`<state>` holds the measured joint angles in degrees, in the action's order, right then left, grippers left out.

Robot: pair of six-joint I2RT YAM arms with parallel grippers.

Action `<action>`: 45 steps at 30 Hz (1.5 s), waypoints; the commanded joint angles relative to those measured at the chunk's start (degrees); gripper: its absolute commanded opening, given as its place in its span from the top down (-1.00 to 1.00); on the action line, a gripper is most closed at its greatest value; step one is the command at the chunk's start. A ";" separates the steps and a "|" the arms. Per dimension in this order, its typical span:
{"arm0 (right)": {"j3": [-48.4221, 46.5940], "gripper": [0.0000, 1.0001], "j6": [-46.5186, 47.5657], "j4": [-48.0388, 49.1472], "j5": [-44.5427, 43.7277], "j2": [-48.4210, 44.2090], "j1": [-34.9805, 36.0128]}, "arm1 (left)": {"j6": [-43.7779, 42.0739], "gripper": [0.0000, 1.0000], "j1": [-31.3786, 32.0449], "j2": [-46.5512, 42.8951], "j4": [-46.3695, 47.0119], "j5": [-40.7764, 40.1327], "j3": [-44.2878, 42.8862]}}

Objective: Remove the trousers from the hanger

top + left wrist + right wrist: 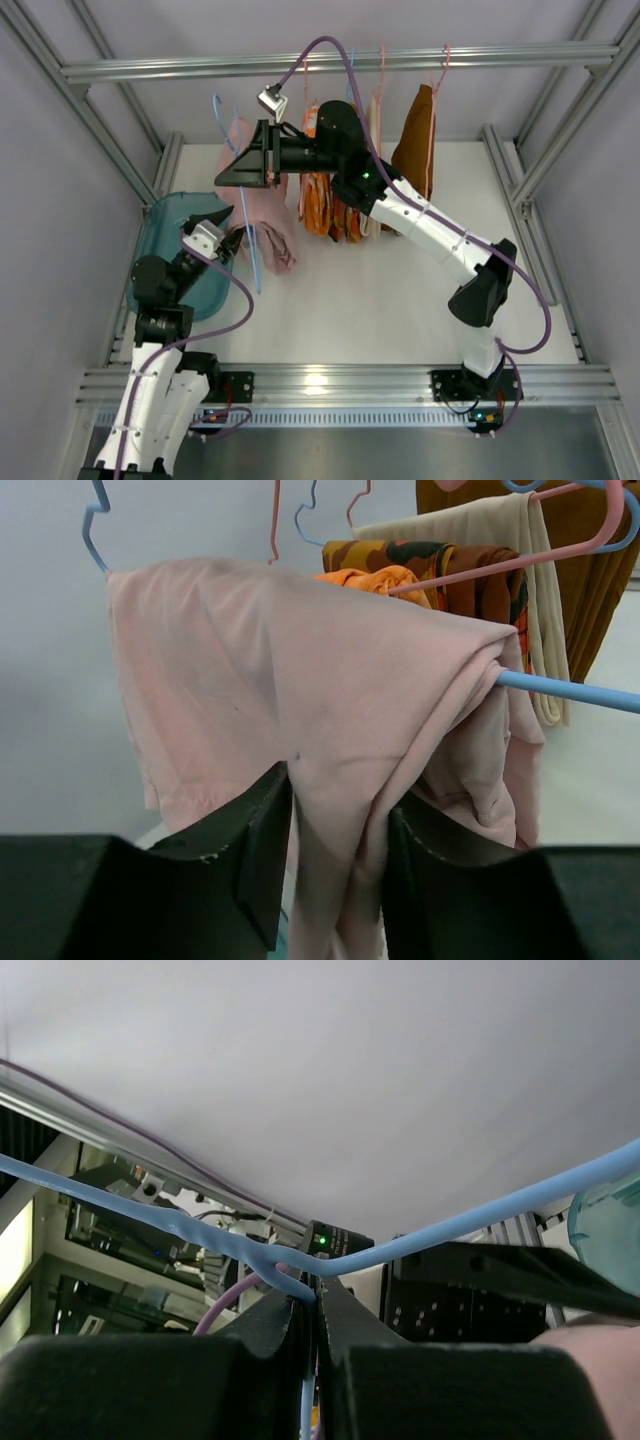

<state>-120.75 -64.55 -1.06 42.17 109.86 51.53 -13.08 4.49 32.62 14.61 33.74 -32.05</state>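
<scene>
The pale pink trousers hang folded over the bar of a blue hanger, left of the other clothes. My left gripper reaches up from below with a hanging fold of that pink cloth between its two closing black fingers; in the top view it is at the cloth's lower left. My right gripper is shut on the blue hanger's neck and holds it out in front of the rail. A bright orange pair of trousers shows on a pink hanger behind.
The metal rail carries pink hangers with a patterned orange garment, a beige one and a dark brown one. A teal tray lies at the left by my left arm. Frame posts stand on both sides.
</scene>
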 commanded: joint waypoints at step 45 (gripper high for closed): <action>14.93 1.00 19.91 -6.76 -2.01 -7.91 -5.21 | 14.14 1.00 -0.10 14.22 -12.07 -38.48 -64.97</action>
<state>-106.08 -46.59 -6.68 41.01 103.15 46.59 3.84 4.54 45.87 -5.50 -3.49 -93.43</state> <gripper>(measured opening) 0.008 0.044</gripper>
